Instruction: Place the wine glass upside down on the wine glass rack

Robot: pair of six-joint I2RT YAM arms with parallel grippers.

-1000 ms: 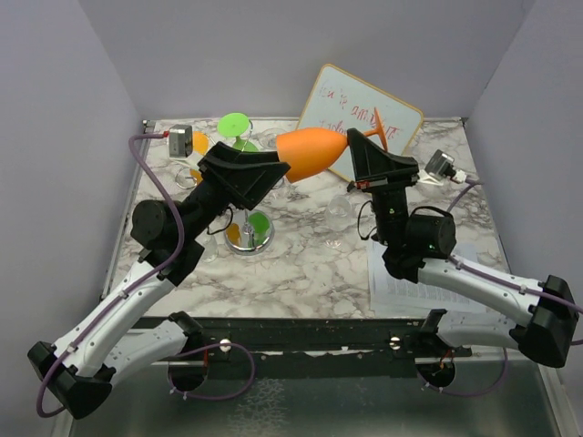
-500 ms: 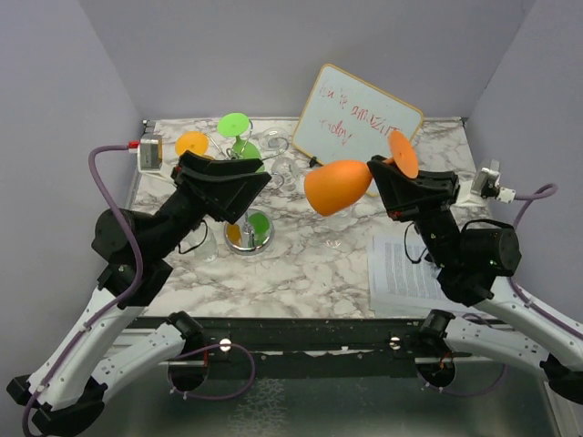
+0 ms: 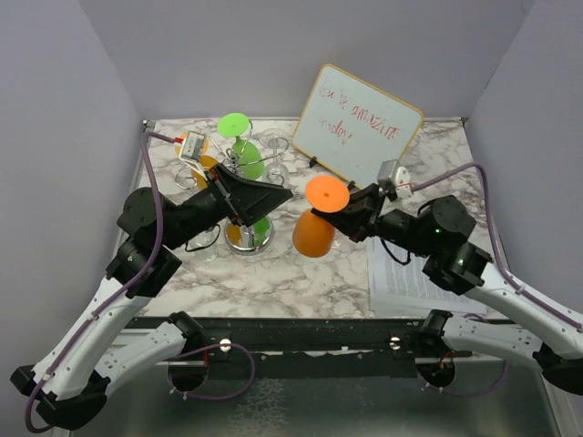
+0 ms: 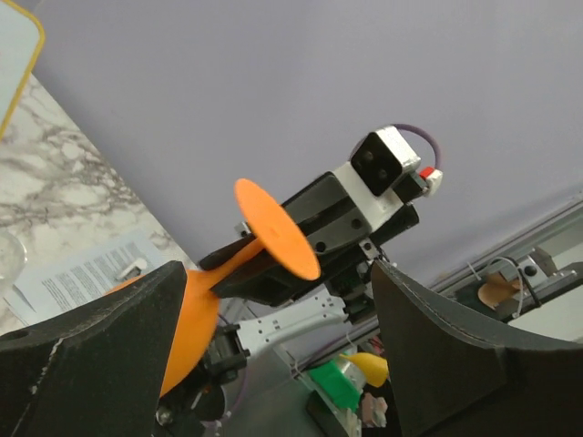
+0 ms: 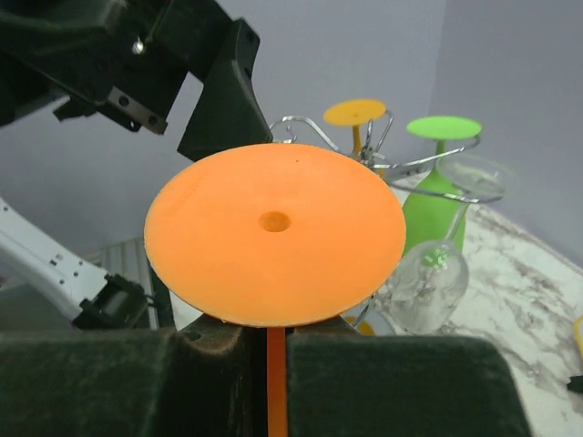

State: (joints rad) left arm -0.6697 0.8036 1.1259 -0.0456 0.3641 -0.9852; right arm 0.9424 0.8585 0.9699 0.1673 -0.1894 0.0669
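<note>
My right gripper (image 3: pixel 351 215) is shut on the stem of an orange wine glass (image 3: pixel 315 233) and holds it upside down, foot up, just right of the wine glass rack (image 3: pixel 244 173). In the right wrist view the orange foot (image 5: pixel 273 232) fills the middle and the stem runs down between my fingers (image 5: pixel 401 382). The rack (image 5: pixel 369 153) is behind it and carries a green glass (image 5: pixel 439 196), an orange glass (image 5: pixel 355 112) and a clear glass (image 5: pixel 428 273). My left gripper (image 3: pixel 271 195) is open and empty over the rack, facing the held glass (image 4: pixel 273 228).
The rack's chrome base (image 3: pixel 249 237) stands on the marble table (image 3: pixel 301 273). A whiteboard (image 3: pixel 360 127) leans at the back. A printed sheet (image 3: pixel 401 273) lies at the right under my right arm. A clear glass (image 3: pixel 276 144) hangs at the rack's far side.
My right arm has turned the orange glass from lying sideways up high to upside down and lowered it beside the rack. My left arm has lowered slightly over the rack.
</note>
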